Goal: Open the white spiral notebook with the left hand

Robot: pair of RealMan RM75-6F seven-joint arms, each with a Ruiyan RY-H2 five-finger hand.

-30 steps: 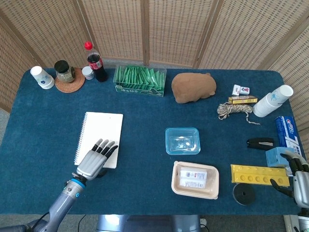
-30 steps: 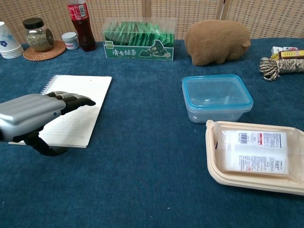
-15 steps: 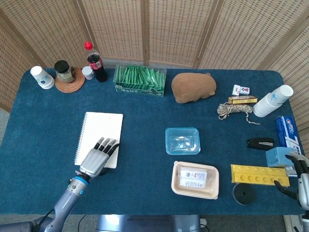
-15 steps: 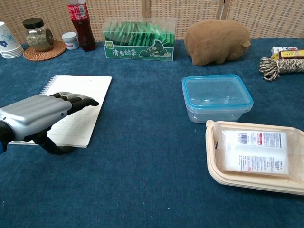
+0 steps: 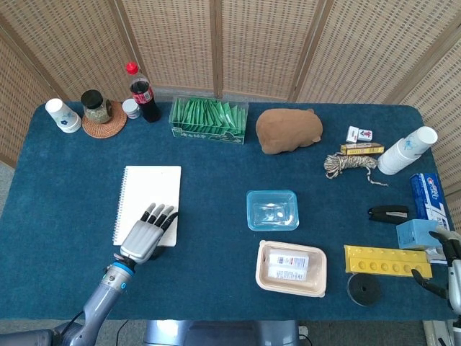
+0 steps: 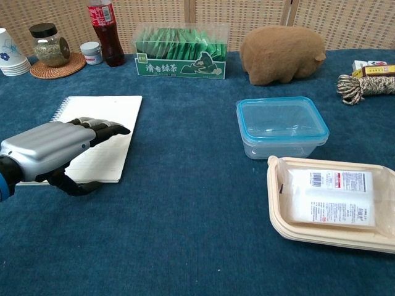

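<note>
Left hand [image 5: 147,234] released, fingers flat over near right corner of closed white spiral notebook [image 5: 149,202]; long axis away from robot, spiral on far-left edge. Right hand [image 5: 448,268] well apart, holding nothing.

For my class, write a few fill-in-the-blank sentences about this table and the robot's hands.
1. The left hand lies over the near end of the white ______.
2. The cola bottle has a ______ cap.
3. The brown plush animal sits right of the box of ______ packets.
Missing words: notebook; red; green
</note>
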